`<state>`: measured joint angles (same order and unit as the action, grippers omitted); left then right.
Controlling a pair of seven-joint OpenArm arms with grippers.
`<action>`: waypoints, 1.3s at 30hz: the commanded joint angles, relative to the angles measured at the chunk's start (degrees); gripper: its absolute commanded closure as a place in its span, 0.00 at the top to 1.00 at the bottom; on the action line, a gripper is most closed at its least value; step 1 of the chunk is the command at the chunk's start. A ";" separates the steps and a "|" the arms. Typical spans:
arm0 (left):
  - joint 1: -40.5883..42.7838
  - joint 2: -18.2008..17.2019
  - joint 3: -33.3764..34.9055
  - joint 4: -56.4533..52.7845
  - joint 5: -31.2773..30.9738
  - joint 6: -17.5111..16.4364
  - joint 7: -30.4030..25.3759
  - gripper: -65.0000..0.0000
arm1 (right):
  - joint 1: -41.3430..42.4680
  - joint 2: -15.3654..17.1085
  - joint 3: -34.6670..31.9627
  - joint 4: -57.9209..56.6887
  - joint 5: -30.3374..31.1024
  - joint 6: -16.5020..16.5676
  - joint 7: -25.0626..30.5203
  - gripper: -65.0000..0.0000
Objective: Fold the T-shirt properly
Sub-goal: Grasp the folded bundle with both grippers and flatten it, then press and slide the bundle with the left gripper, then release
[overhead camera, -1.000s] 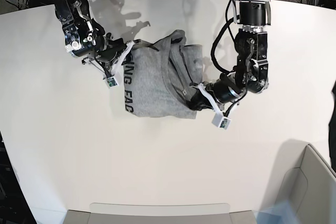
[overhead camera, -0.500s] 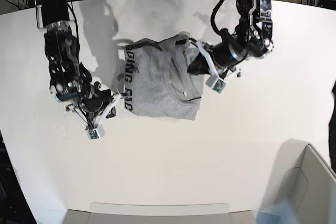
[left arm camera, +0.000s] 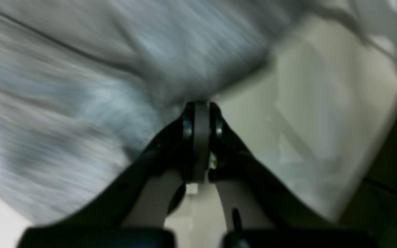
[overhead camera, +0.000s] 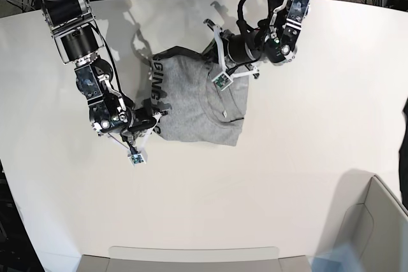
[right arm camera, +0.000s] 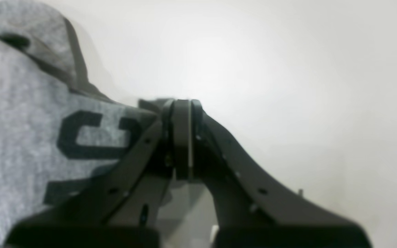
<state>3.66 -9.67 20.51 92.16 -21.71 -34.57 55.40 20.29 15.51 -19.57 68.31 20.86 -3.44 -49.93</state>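
A: Two arms work one shirt (overhead camera: 197, 103), which lies bunched near the middle of the white table (overhead camera: 306, 125), toward its far edge. Where are the grippers?

B: In the base view the right gripper (overhead camera: 155, 118) sits at the shirt's near-left corner, beside the black lettering (overhead camera: 155, 90) that runs down the left edge. The left gripper (overhead camera: 217, 54) is at the far edge of the shirt, above the collar area.

A: Are the tools apart or together?

B: Together, both. In the right wrist view the right gripper (right arm camera: 182, 103) has its jaws pressed flat against each other, tips right at the edge of the grey cloth (right arm camera: 16, 137), next to a big black letter (right arm camera: 81, 134). I cannot tell whether any cloth is pinched between them.

A: And the left?

B: The left wrist view is badly smeared. The left gripper (left arm camera: 201, 105) shows jaws shut, and the grey cloth (left arm camera: 81, 86) draws to a point right at the tips, so it looks clamped on the shirt. Pale table (left arm camera: 315, 113) shows to the right of it.

A: How does the shirt lie?

B: Folded over itself, with a raised fold on the far right side and the hem toward the near edge. A grey bin (overhead camera: 376, 221) stands at the near right corner, well apart from it.
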 commanded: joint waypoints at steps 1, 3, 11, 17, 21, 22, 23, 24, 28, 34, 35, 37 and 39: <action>0.08 0.05 -0.42 0.02 1.54 -0.11 -0.58 0.00 | 0.06 0.27 0.19 1.71 0.37 0.23 0.39 0.03; -0.01 0.05 -2.97 -0.42 3.74 0.32 -1.29 0.00 | -2.58 0.36 0.19 3.99 0.19 0.32 -0.31 0.03; -6.69 -0.04 -16.07 -4.73 4.18 2.79 -1.73 0.00 | -12.34 0.01 0.10 15.25 0.46 0.41 -6.20 0.03; -14.61 0.05 -22.31 -11.76 4.18 2.79 -4.45 0.00 | -16.73 0.01 -6.23 21.05 0.19 0.41 -7.69 0.03; -16.54 -0.04 -24.69 -10.01 4.18 2.79 -4.72 0.00 | -19.02 0.36 -5.09 26.76 0.19 0.15 -7.61 0.03; -16.45 0.13 -26.01 -8.69 4.18 2.79 -4.89 0.00 | -19.81 0.36 -3.24 29.14 0.19 0.15 -7.69 0.03; -16.45 0.13 -26.97 -7.28 4.18 2.79 -4.98 0.00 | -20.69 0.36 -1.48 31.25 0.19 0.15 -7.69 0.03; -16.36 0.48 -28.03 -5.52 4.00 2.79 -5.07 0.00 | -21.83 0.36 0.89 33.62 0.19 0.15 -7.61 0.03; -13.64 5.76 -31.46 3.36 4.00 2.79 -5.15 0.00 | -25.26 0.36 13.02 42.06 0.37 0.15 -7.43 0.03; -7.40 10.51 -17.13 9.60 4.26 2.79 -4.98 0.00 | -26.23 0.18 30.87 43.11 0.54 0.15 -7.78 0.03; -6.52 10.59 -14.40 9.60 4.26 2.79 -5.15 0.00 | -26.49 0.18 32.98 43.11 0.54 0.15 -7.78 0.03; -5.46 10.68 -10.01 9.16 4.35 2.79 -5.15 0.00 | -26.58 0.36 36.76 43.11 0.54 0.23 -7.78 0.03; -5.38 10.68 -6.67 7.05 4.88 2.79 -5.15 0.00 | -27.37 0.36 39.48 43.03 0.54 0.32 -7.78 0.03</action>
<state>-0.73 0.80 13.78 98.63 -16.45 -31.79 51.40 -7.44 15.18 19.59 110.48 21.23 -3.38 -58.72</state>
